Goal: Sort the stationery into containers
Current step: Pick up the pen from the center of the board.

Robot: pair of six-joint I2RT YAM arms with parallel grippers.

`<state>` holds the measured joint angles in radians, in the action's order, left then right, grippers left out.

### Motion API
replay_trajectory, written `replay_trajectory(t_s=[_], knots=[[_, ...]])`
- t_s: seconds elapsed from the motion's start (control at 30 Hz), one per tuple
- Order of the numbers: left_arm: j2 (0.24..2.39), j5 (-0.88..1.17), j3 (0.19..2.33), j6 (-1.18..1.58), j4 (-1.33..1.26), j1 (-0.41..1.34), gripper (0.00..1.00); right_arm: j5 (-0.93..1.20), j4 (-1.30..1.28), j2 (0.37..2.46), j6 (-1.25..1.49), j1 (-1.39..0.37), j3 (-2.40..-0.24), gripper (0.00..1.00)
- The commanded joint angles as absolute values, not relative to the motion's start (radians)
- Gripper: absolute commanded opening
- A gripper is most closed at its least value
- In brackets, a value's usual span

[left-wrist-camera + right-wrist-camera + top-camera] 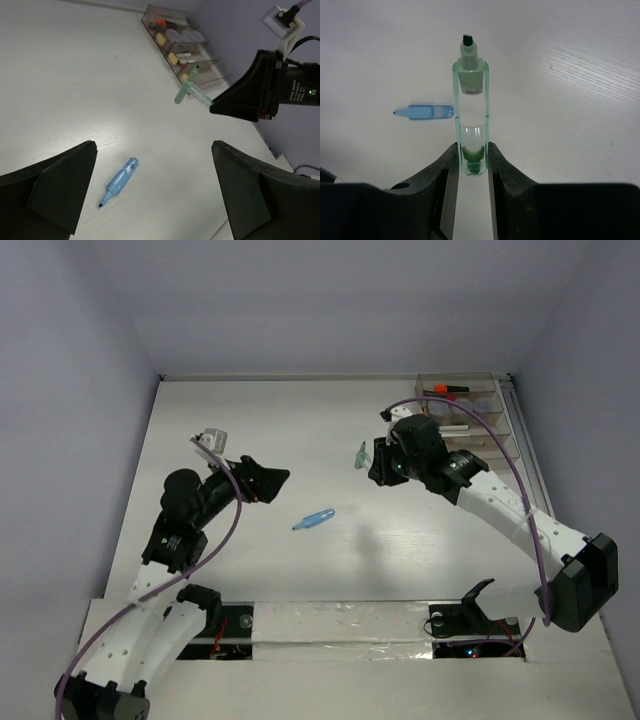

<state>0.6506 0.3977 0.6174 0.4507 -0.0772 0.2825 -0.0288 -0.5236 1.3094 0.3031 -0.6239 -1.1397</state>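
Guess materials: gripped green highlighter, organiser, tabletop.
Green highlighter: translucent glossy plastic; inner parts show through the barrel.
Organiser: clear, brown-tinted hard plastic, likely acrylic; contents visible through walls.
Tabletop: white, low-sheen, fine parallel grain lines; perhaps laminate or painted wood, cannot tell.

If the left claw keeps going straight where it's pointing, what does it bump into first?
Most likely the right claw, holding the green highlighter ahead of the open left claw. Depth is hard to judge, so it might clip that highlighter.
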Motion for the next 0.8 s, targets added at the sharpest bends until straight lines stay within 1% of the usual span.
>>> replay_trajectory(t_s=[0.0,0.17,0.2,0.23,0.3,0.33,0.4,0.43,0.47,0.5,0.6,0.7,0.77], knots=[[0.664,0.431,0.617,0.497,-0.203,0.352,0.99,0.075,-0.612,1.292,0.259,-0.63,-1.199,0.07],[0.676,0.347,0.586,0.517,-0.274,0.477,0.99,0.152,-0.678,1.275,0.253,-0.63,-1.31,0.05],[0.692,0.298,0.568,0.528,-0.352,0.514,0.99,0.161,-0.69,1.272,0.252,-0.63,-1.325,0.05],[0.705,0.267,0.551,0.532,-0.392,0.593,0.99,0.182,-0.712,1.269,0.252,-0.63,-1.339,0.05],[0.768,0.154,0.509,0.512,-0.492,0.67,0.99,0.202,-0.736,1.259,0.252,-0.63,-1.385,0.05],[0.79,0.115,0.5,0.496,-0.529,0.739,0.99,0.212,-0.751,1.258,0.252,-0.63,-1.402,0.05],[0.831,0.019,0.473,0.428,-0.606,0.791,0.99,0.241,-0.785,1.252,0.252,-0.63,-1.436,0.05],[0.874,0.009,0.468,0.405,-0.667,0.808,0.98,0.251,-0.799,1.252,0.253,-0.63,-1.468,0.05],[0.897,-0.029,0.477,0.372,-0.685,0.831,0.91,0.274,-0.819,1.25,0.253,-0.63,-1.485,0.05],[0.938,-0.046,0.488,0.355,-0.698,0.831,0.88,0.284,-0.83,1.25,0.253,-0.63,-1.5,0.05],[0.986,-0.084,0.529,0.289,-0.736,0.857,0.86,0.314,-0.87,1.258,0.249,-0.63,-1.558,0.04],[1.034,-0.115,0.56,0.241,-0.756,0.867,0.86,0.342,-0.903,1.266,0.239,-0.63,-1.598,0.03],[1.048,-0.12,0.571,0.224,-0.782,0.867,0.82,0.351,-0.911,1.269,0.235,-0.63,-1.6,0.02]])
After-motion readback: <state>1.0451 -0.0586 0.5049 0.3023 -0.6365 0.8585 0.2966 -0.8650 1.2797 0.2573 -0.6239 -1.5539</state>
